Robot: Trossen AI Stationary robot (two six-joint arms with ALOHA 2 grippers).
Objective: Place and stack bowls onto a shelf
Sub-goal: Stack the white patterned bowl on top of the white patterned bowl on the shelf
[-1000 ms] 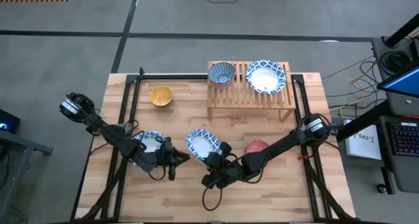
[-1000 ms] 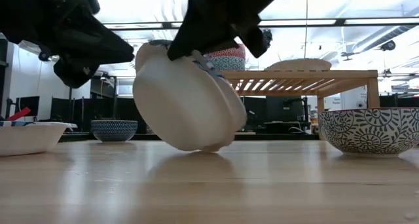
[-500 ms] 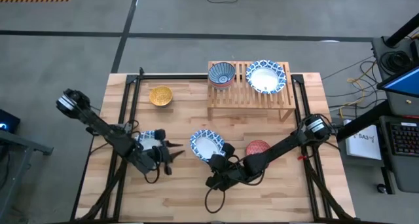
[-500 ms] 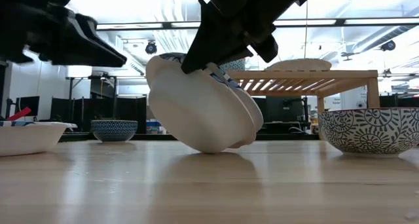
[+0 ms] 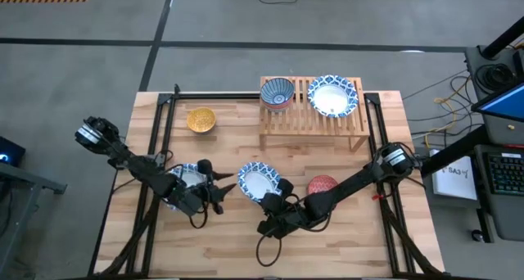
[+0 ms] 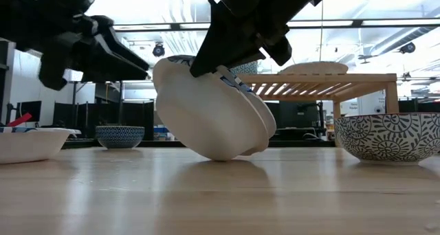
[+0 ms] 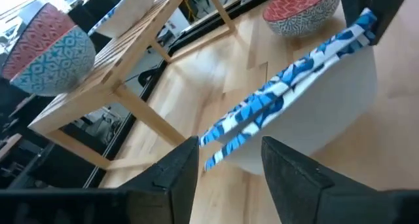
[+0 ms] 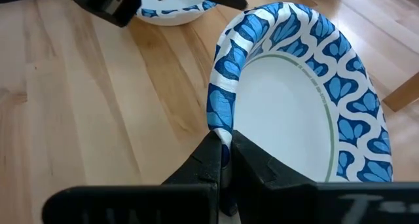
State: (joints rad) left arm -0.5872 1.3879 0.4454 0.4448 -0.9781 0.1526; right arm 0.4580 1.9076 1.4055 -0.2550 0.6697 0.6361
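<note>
My right gripper (image 5: 270,200) is shut on a large blue-and-white bowl (image 5: 259,180) at the table's middle; the bowl stands tilted (image 6: 213,111). My left gripper (image 5: 219,191) is open just left of that bowl. In the left wrist view its fingers (image 7: 229,149) stand on either side of the bowl's blue rim (image 7: 275,99); I cannot tell whether they touch it. Another large bowl (image 5: 187,175) rests under the left arm. The shelf (image 5: 311,120) carries a dark blue patterned bowl (image 5: 277,92) and a large bowl (image 5: 332,96). My right gripper pinches the large bowl's rim (image 8: 219,116) on its near side, one finger inside the white hollow and one outside. The fingers come slanting down from the near right. The bowl is tilted, its lower outer wall (image 6: 220,154) on the table.
A red bowl (image 5: 322,184) sits right of the held bowl, close to the right arm. A yellow bowl (image 5: 201,119) stands left of the shelf near the far edge. Open wood lies along the near edge (image 5: 246,255).
My right gripper has shifted the tilted bowl slightly toward the table's right, then held still. My left gripper drew back toward the left edge, then came back toward the bowl's rim, and has opened from nearly shut.
</note>
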